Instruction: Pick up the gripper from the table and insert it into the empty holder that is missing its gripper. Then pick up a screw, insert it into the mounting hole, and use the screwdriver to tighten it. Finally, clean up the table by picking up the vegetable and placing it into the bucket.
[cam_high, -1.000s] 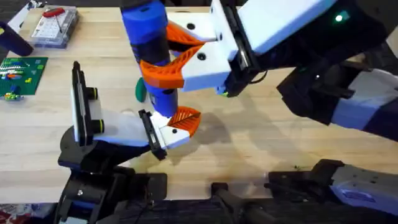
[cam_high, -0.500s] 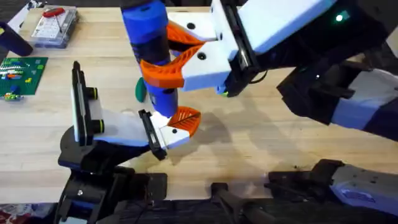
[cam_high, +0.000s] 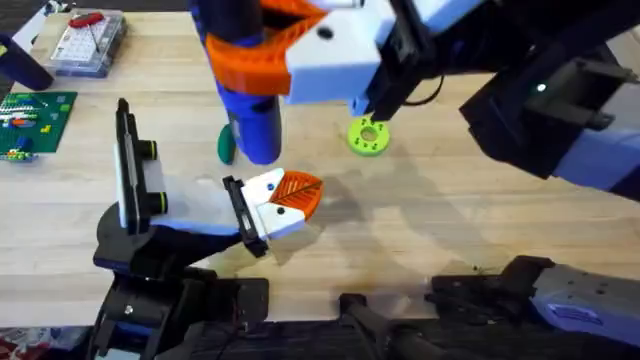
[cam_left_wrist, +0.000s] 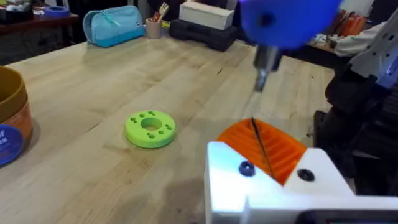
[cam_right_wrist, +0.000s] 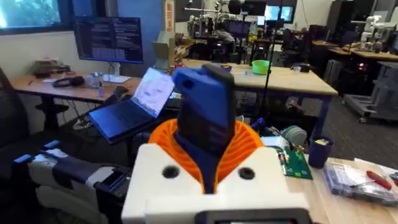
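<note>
Two arms share the job. Nearest the counter's (cam_high: 480, 230) front edge, the left hand (cam_high: 268, 210) lies low; its fingers are together. It carries the white holder (cam_high: 262, 215) with the orange gripper (cam_high: 300, 190) already seated in it. Above that, the right hand (cam_high: 290, 45) is clamped on the blue screwdriver (cam_high: 245, 110), whose tip hangs just over the holder's dark mounting holes in the left wrist view. Tightening looks like the step in hand: bring the tip straight down, axis square to the hole, and seat it before turning. Farther back, the vegetable (cam_high: 226, 146) waits beside the screwdriver, and the lime-green disc (cam_high: 367, 136) lies nearer the middle.
</note>
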